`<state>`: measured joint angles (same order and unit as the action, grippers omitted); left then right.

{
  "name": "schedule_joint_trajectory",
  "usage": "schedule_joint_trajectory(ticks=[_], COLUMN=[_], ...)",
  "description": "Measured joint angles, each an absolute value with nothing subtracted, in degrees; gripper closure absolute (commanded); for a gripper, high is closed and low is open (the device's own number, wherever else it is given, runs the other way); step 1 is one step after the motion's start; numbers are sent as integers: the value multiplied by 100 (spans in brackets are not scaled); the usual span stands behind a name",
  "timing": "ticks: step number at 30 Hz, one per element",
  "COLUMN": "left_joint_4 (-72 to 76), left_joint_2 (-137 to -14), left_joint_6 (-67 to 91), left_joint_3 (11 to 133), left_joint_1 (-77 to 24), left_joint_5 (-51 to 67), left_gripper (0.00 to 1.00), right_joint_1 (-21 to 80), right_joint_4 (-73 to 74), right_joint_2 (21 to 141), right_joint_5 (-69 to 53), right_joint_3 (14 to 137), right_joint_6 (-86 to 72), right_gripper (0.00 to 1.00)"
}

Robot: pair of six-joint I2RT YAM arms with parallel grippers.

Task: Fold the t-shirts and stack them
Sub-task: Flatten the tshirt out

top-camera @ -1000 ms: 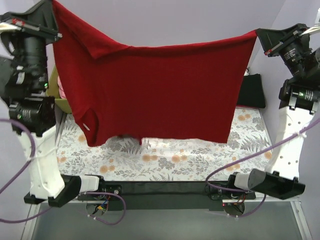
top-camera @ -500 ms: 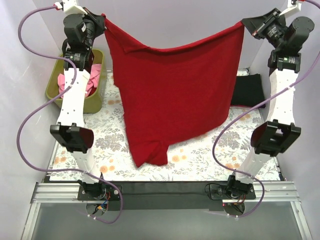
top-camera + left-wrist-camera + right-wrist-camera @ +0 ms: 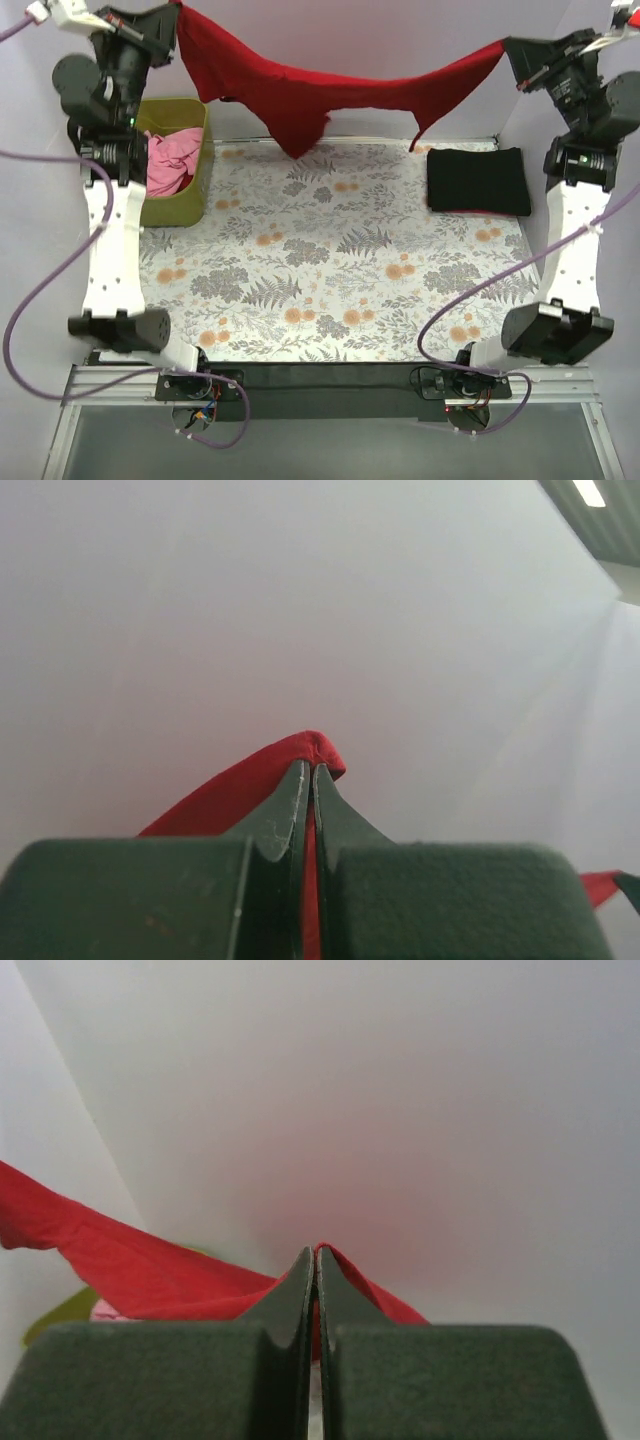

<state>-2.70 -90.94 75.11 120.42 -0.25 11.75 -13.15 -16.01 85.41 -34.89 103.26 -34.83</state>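
Observation:
The dark red t-shirt (image 3: 320,92) hangs stretched in the air across the back of the table, sagging in the middle. My left gripper (image 3: 172,20) is shut on its left corner, red cloth pinched between the fingers in the left wrist view (image 3: 310,775). My right gripper (image 3: 508,48) is shut on its right corner, also seen in the right wrist view (image 3: 316,1258). A folded black t-shirt (image 3: 478,180) lies flat at the back right of the table. A light pink t-shirt (image 3: 168,162) lies bunched in the bin.
The olive-green bin (image 3: 196,110) stands at the back left. The floral table cloth (image 3: 330,270) covers the table. White walls close in on the back and both sides.
Both arms have swung the red t-shirt away from the camera toward the back wall. It hung as a tall sheet over the table; now it stretches nearly level at the back, uncovering the table.

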Motion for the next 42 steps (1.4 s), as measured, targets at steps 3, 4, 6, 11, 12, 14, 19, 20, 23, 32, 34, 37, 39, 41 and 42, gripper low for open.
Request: schedule_joint_trajectory(ticks=[3,4,6,11,12,14,19,20,23,32,34,37,39,41,42], left_joint_4=[67,134,224,-360,-567,-1063,-2294,-2493,-3081,-4003,-4077,-4130,-4134,-4088,-4029], left_joint_2=[-7817,-7489,-6757,-5172,-4969,-4431,-3103,-2923,-2493,-1870,-1754,-1627,-1632,-1702,-1769], left_joint_6=[7481,7478,7465,7511,7524,7579,8029,8143,8547,9546,9679,9806,9817,9758,9695], left_joint_3=[10348,9870,8739,6353,6090,5500,4309,4156,3719,3000,2932,2895,2895,2895,2897], left_joint_1=[-23,-23,-23,-23,-23,-113,-515,-563,-690,-775,-775,-775,-775,-775,-775], left_joint_5=[1271,1264,1253,1221,1138,790,-333,-456,-843,-1404,-1466,-1581,-1651,-1704,-1715], left_gripper=[100,100,100,100,100,100,100,100,100,100,100,100,100,100,100], right_joint_1=[-1317,-1317,-1315,-1323,-1326,-1328,-1326,-1326,-1328,-1350,-1350,-1356,-1367,-1378,-1380], right_joint_4=[-1898,-1966,-2040,-1907,-1846,-1647,-1352,-1264,-1022,-67,134,462,609,670,692], right_joint_2=[7797,7577,7227,6573,6425,6110,5336,5223,5026,5098,5094,5030,4917,4845,4842], right_joint_5=[-3640,-3730,-3898,-4097,-4093,-4093,-3938,-3854,-3577,-2589,-2440,-2185,-2016,-1907,-1855], right_joint_3=[9150,8694,7806,5446,4989,4257,3144,3006,2655,2119,2027,1949,1942,1942,1951], right_joint_6=[-3070,-2930,-2689,-2377,-2357,-2335,-2257,-2246,-2233,-2414,-2473,-2541,-2576,-2591,-2591], right_gripper=[99,99,99,99,99,99,99,99,99,99,99,99,99,99,99])
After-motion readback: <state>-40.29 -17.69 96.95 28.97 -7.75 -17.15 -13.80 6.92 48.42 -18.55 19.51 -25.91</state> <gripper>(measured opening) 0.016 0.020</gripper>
